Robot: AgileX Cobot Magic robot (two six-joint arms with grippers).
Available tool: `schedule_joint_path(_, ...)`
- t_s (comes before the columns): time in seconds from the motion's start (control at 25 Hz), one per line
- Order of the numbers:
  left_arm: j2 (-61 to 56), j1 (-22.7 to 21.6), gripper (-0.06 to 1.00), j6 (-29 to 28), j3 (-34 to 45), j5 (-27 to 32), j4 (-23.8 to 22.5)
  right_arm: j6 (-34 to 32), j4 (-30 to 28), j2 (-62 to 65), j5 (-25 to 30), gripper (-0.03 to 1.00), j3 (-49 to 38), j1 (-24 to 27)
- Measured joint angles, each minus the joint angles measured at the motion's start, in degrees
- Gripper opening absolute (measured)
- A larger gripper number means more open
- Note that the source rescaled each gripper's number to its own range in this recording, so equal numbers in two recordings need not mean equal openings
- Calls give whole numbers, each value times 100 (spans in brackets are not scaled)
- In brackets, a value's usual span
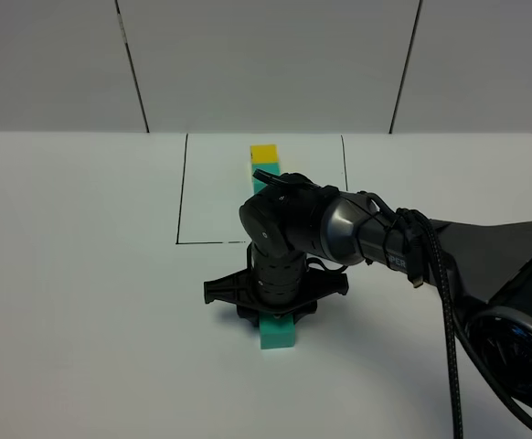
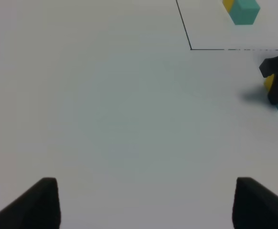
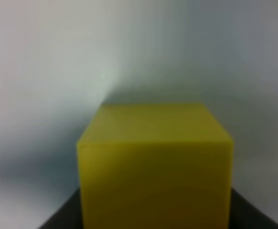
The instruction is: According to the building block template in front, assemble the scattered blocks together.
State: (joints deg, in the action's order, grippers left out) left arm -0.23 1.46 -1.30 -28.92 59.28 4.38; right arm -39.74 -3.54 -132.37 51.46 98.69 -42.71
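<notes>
Nearest in the high view, a teal cube (image 1: pixel 278 331) sits on the white table (image 1: pixel 83 274) under the right pincer (image 1: pixel 275 306); the template (image 1: pixel 265 163) stands behind.

Left wrist view: left pincer (image 2: pixel 144 200) open, empty.

Right wrist view: yellow cube (image 3: pixel 154 164), seemingly light and rigid, fills the frame; it looks gripped.

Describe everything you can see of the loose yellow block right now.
The yellow block is a plain, matte, unmarked cube with clean edges. The right wrist view shows it close up between the sides of the right claw, which looks shut on it. In the left wrist view only a sliver of yellow shows behind the claw, right beside the loose teal block, near the black line of the template's rectangle. The overhead view hides it under the arm, so contact with the teal block is unclear.
</notes>
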Motion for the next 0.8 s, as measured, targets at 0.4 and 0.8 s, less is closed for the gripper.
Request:
schedule_joint_path(0.4,0,0,64,0,0,0,0,0,-272,0,-39,100,6,-19)
schedule_joint_path(0.8,0,0,64,0,0,0,0,483,-416,977,420,100,6,-19)
